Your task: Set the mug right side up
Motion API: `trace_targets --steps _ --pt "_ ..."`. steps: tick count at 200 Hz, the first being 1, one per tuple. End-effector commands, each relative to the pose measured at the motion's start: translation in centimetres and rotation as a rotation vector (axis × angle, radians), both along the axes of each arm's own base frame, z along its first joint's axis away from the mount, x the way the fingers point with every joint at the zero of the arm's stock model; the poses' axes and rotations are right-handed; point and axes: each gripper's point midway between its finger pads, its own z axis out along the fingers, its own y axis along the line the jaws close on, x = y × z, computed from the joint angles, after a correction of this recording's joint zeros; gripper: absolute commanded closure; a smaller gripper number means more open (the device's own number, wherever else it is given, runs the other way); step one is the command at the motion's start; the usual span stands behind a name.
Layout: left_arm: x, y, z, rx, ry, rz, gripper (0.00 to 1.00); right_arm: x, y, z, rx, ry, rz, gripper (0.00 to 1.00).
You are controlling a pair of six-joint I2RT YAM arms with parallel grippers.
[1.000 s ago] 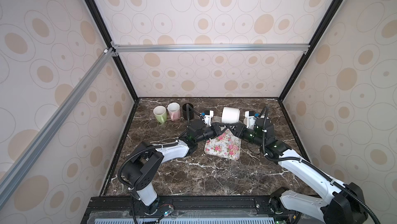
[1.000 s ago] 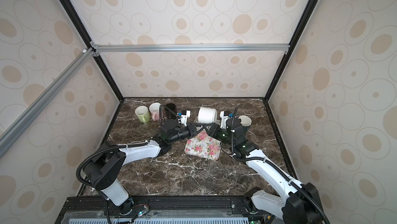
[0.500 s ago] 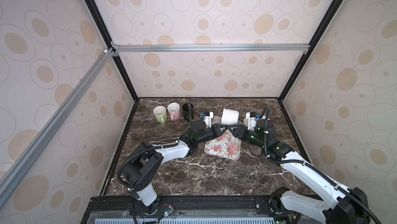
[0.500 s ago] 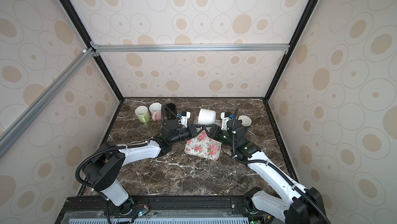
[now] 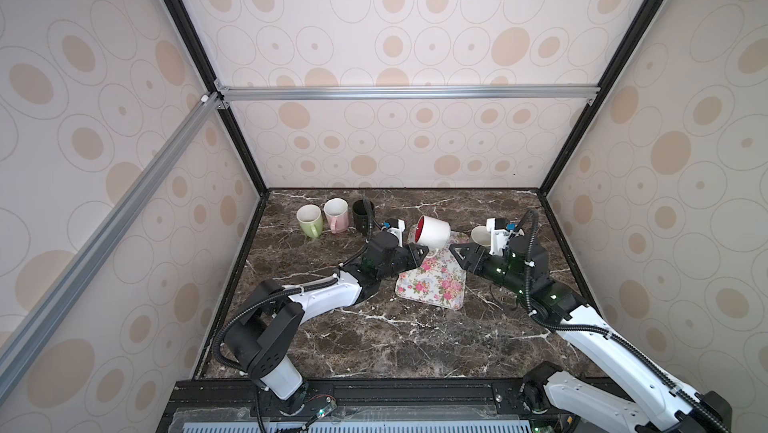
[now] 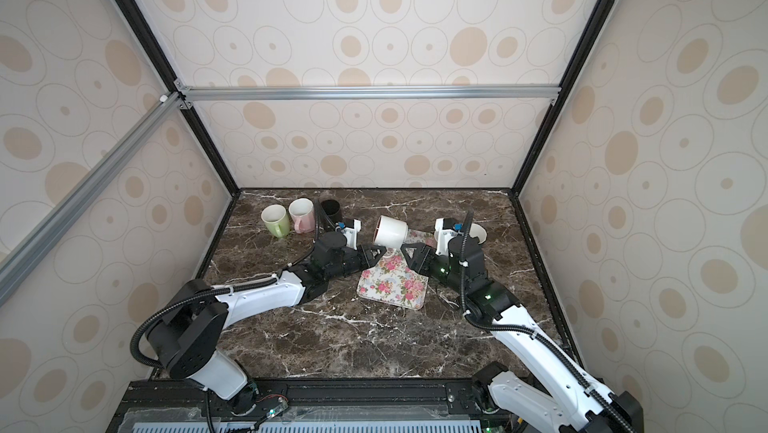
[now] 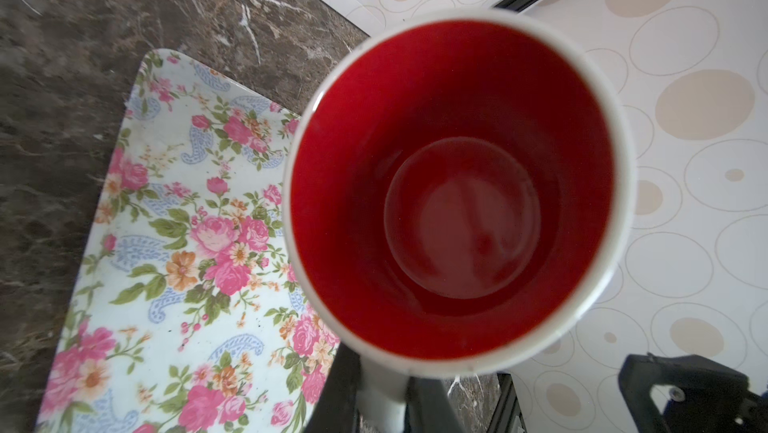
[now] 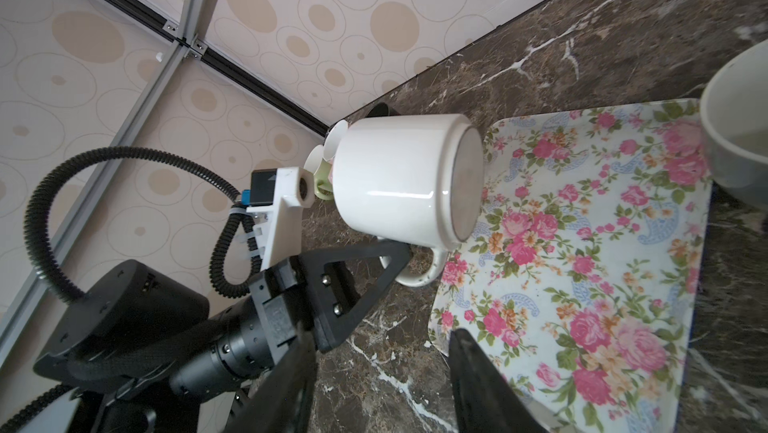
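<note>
Top view: mug (image 5: 434, 230) sideways, mouth seemingly leftward

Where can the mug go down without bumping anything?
The floral tray's near half is bare, and so is the marble table in front of it. Crowded: the back, with green mug, pink mug and black mug left, cream cup right.

The left arm (image 5: 328, 298) stretches low toward the left edge of the tray (image 5: 432, 285). Its left gripper (image 5: 422, 253) is clamped on the handle of the mug (image 5: 433, 231), held sideways above the tray's far end. The right arm (image 5: 590, 327) reaches in from the tray's right side. The right gripper (image 5: 459, 254) has its jaws apart and empty.
</note>
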Motion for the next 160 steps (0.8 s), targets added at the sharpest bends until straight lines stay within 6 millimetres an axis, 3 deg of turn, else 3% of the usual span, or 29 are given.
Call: trace_targets --steps 1,69,120,160 --pt "1.1 1.5 4.5 0.023 -0.151 0.069 1.0 -0.7 -1.1 -1.2 -0.061 0.017 -0.026 0.46" --pt "1.3 6.2 3.5 0.171 -0.143 0.182 1.0 -2.3 -2.5 -1.9 -0.099 0.017 -0.039 0.3" --pt "1.0 10.1 4.0 0.209 -0.151 0.283 1.0 -3.4 -3.6 -2.0 -0.155 0.01 -0.041 0.16" --pt "0.3 13.2 4.7 0.269 -0.17 0.365 1.0 -3.8 -3.7 -2.2 -0.168 0.02 -0.026 0.13"
